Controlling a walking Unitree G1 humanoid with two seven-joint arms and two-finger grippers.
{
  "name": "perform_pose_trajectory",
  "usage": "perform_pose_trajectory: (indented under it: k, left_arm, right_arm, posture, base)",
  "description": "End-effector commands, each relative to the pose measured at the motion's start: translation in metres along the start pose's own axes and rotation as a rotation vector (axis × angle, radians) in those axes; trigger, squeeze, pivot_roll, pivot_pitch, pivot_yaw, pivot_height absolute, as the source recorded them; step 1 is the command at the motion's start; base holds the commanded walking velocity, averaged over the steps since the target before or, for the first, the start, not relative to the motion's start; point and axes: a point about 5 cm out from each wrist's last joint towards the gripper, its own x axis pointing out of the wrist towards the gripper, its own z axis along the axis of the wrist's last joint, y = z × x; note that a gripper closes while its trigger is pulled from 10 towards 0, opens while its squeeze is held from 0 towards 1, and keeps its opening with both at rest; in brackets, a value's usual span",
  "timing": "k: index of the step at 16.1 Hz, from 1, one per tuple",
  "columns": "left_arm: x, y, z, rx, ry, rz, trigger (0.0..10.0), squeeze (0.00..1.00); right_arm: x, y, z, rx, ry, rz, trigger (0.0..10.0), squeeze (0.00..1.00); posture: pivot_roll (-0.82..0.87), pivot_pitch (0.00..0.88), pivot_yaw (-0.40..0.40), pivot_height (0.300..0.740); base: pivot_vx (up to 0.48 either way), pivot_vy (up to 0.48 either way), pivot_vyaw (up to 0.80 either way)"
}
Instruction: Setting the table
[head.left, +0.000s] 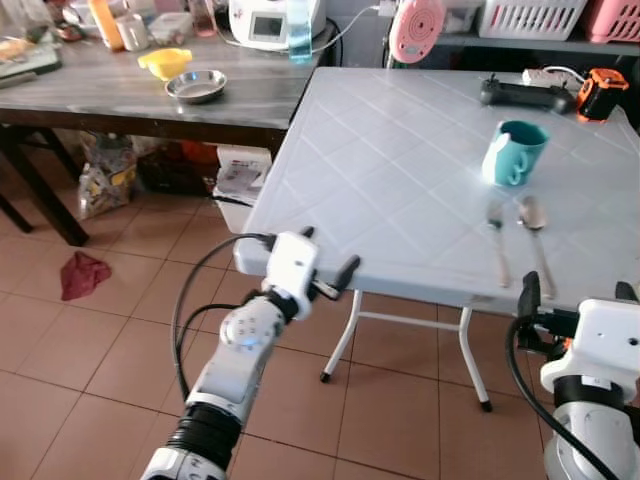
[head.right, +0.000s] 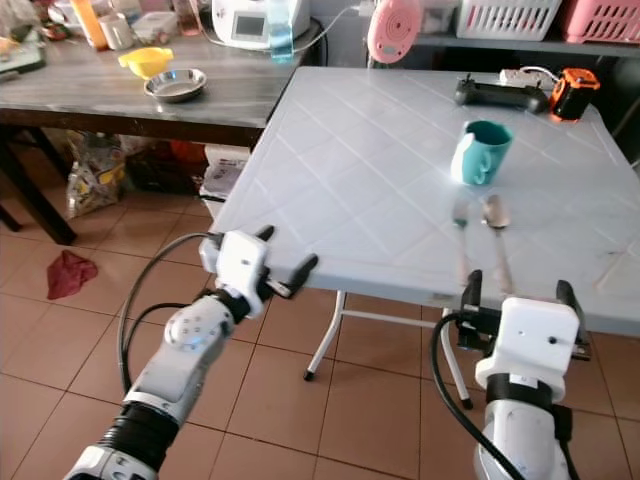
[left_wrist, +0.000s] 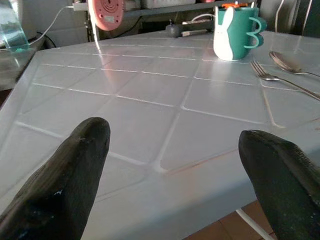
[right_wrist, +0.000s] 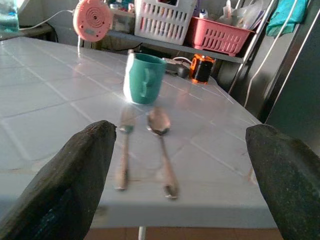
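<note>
Left eye view: white folding table (head.left: 380, 170) bears a teal mug (head.left: 513, 152) above fork (head.left: 497, 240) and spoon (head.left: 535, 238), paired as a place setting. Left gripper (head.left: 322, 268) and right gripper (head.left: 573, 297), fingers spread, empty, wait at near edge.

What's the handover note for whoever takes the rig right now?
Left gripper: open, empty, at the white table's near-left edge.
Right gripper: open, empty, at the near edge just in front of the cutlery.
On the table: teal mug upright; fork and spoon side by side in front of it.
Yellow bowl and metal dish sit on the grey side table.
Done: mug and cutlery placed. Left: probably a dish for this setting.
</note>
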Motion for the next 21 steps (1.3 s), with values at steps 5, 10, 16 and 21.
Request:
perform_pose_trajectory:
  k: [5,10,16,21]
  left_arm:
    - [0.0043,-0.0082,0.0007,-0.003,-0.002,-0.022,10.0,0.00]
    - [0.0043,-0.0039,0.0036,-0.009,-0.020,-0.001,10.0,0.00]
    - [0.0047,-0.0045,0.0059,-0.031,-0.038,-0.029,10.0,0.00]
    - [0.0045,-0.0049,0.0058,-0.031,-0.039,-0.039,10.0,0.00]
  right_arm:
    - [-0.0002,-0.0047,0.0004,-0.001,0.006,-0.025,10.0,0.00]
    - [0.0011,-0.0048,0.0009,0.008,0.005,-0.027,10.0,0.00]
    - [0.0022,-0.0047,0.0020,0.012,-0.001,-0.024,10.0,0.00]
    - [0.0027,-0.0034,0.0015,0.015,0.000,-0.019,10.0,0.00]
  posture:
    - [-0.10,0.103,0.052,0.740]
    - [-0.10,0.102,0.053,0.740]
    - [-0.10,0.093,0.052,0.740]
    - [-0.09,0.091,0.051,0.740]
  base:
    - [0.000,-0.337,0.00]
    - [0.000,0.000,0.00]
    - [0.000,0.000,0.00]
    - [0.286,0.000,0.00]
